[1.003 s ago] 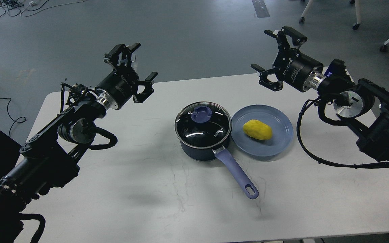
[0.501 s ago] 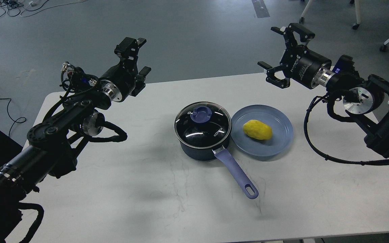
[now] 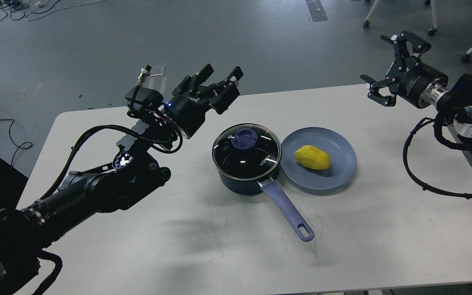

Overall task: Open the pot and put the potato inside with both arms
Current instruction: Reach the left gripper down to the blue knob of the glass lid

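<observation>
Two black metal pincers hang above the smooth white desk (image 3: 137, 254). The left pincer (image 3: 218, 80) is wide, the right pincer (image 3: 388, 61) too. The round pot (image 3: 247, 170) keeps its shiny glass lid (image 3: 246, 148). The lumpy yellow potato (image 3: 312, 157) sits on a round blue plate (image 3: 342, 172), just beside it.

the pot (image 3: 246, 174) is a small dark saucepan standing upright near the middle of the table. its glass lid (image 3: 246, 152) sits closed on the rim, flat and centred, with a metal band round its edge and white lettering near the handle side. a blue-purple knob (image 3: 244, 138) rises from the lid. a long blue-purple handle (image 3: 287, 211) runs from the pot's near side toward the front right, with a slot hole at its far end, lying just above the tabletop. the potato (image 3: 312, 157) is yellow, oval and slightly lumpy, lying on its side just to the right of the pot, apart from it.
</observation>
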### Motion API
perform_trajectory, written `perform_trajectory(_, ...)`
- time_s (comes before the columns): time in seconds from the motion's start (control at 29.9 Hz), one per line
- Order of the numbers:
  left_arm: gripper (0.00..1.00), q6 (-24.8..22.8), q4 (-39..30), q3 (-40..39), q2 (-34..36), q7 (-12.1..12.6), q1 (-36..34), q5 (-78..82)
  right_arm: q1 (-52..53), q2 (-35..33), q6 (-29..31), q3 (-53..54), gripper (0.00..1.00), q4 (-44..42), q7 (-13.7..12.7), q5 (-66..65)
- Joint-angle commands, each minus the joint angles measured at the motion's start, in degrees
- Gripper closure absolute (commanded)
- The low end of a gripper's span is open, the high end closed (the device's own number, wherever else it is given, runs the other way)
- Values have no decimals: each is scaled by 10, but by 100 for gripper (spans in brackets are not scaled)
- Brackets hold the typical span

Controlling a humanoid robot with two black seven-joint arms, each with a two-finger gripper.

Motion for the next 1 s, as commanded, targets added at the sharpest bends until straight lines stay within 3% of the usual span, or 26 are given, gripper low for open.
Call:
perform_trajectory(0.0,2,4,-1,25,-2,-14,-10,94,-1,0,0,-2,0,-16,-1,1)
perform_trajectory(0.13,2,4,4,58,-2,-15,-33,204,-6,0,-1,-5,0,-16,-1,1)
perform_trajectory(0.3,2,4,35,110,-8,-16,-58,201,-10,0,-1,-5,0,-16,0,1)
perform_trajectory(0.53,2,-55,37,115,-6,-17,-48,182,-13,0,-2,-7,0,-16,2,1)
perform_trajectory(0.97,2,-62,59,115,-8,-17,-37,177,-20,1,-5,-8,0,-15,3,1)
